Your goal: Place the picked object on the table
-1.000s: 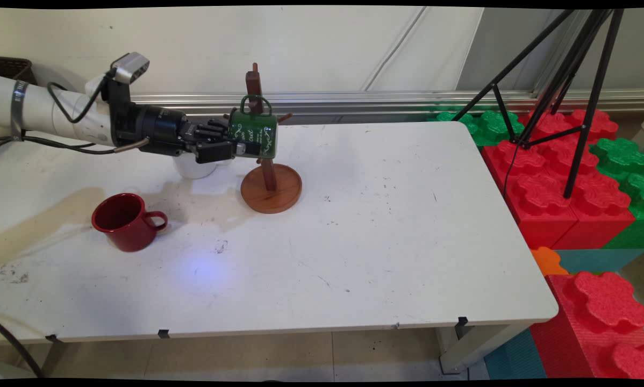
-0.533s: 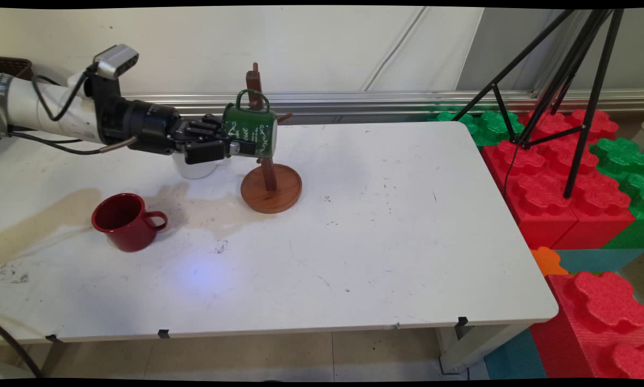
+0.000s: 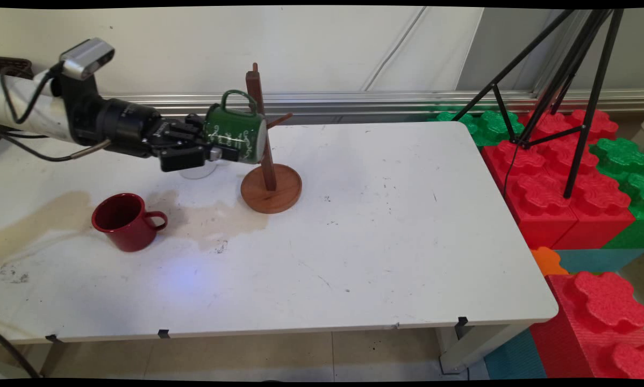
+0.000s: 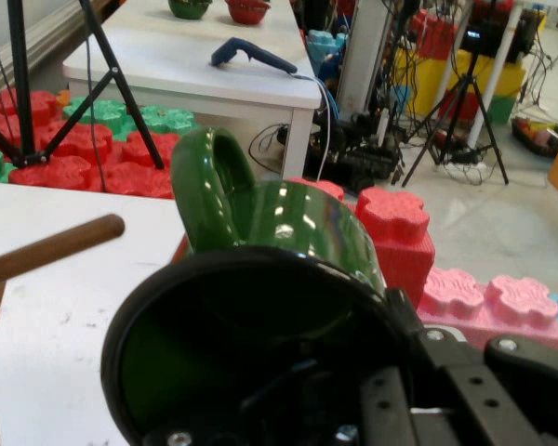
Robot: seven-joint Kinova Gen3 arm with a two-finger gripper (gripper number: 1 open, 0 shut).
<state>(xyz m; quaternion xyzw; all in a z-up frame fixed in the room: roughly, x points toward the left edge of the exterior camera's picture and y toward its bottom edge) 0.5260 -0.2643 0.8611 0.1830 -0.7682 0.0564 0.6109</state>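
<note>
We see the gripper (image 3: 214, 150) clamped on the rim of 1 green mug (image 3: 235, 134), held sideways, handle up, just left of the wooden mug tree (image 3: 268, 161), its peg free.

Glossy green glazed mug (image 3: 235, 141) catching the light, white script on its side. Brown wooden mug stand (image 3: 268, 177), smooth, faintly polished. Shiny dark-red mug (image 3: 127, 221). Matt white table (image 3: 386, 242), scuffed and stained. Matt black claw (image 3: 213, 155).
</note>
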